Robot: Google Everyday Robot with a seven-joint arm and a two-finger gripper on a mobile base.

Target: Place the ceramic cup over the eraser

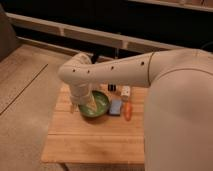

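the gripper (86, 107) hangs low at the green bowl (102, 102) on the bench (90, 142), jaws part open. i cannot see the ceramic cup. nothing covers the blue eraser (116, 106) yet.

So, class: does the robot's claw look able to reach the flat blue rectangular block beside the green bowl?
Probably yes: the claw hangs at the round green bowl, and the flat blue rectangular block lies uncovered right beside it on the wooden table.
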